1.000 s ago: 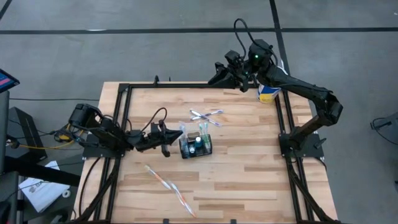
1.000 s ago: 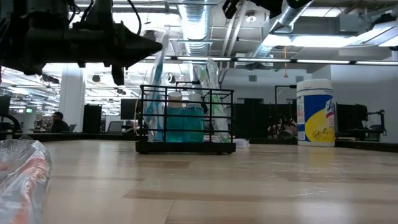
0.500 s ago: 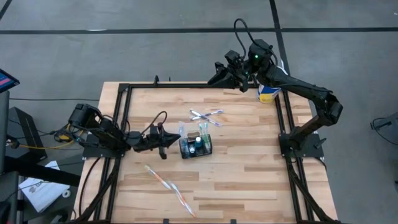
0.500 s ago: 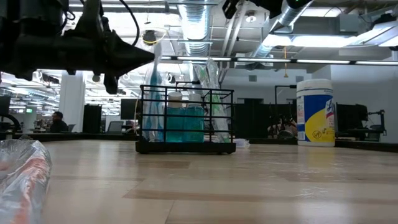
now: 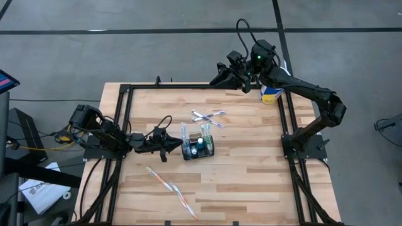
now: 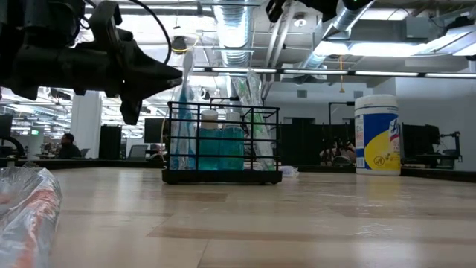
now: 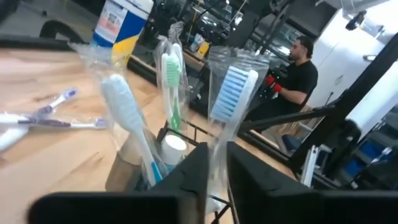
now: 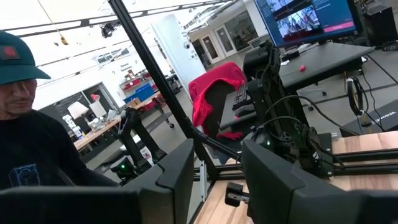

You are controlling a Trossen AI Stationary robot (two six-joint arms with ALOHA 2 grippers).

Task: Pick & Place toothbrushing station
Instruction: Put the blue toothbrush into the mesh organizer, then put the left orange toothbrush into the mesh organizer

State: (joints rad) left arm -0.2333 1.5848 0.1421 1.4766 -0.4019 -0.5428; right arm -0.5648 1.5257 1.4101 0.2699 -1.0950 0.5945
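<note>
One black wire toothbrushing station [image 5: 198,147] stands mid-surface, wrapped toothbrushes [image 7: 231,96] upright inside, just beyond the left fingers [image 5: 176,145]; these stand barely parted around a wrapper, grip unclear. Right fingers [image 5: 217,80], half apart and empty, hover well off at the far edge.

1. White-and-yellow cylindrical wipes tub [image 6: 377,135]: its blue-and-yellow label is carrying print and a round yellow symbol, none of it readable.
2. Same tub seen from the left wrist: a small red-and-white patch is showing on the label, unreadable.
3. Large monitor [image 8: 309,20] behind the table: it is displaying coloured windows, no words readable.
</note>
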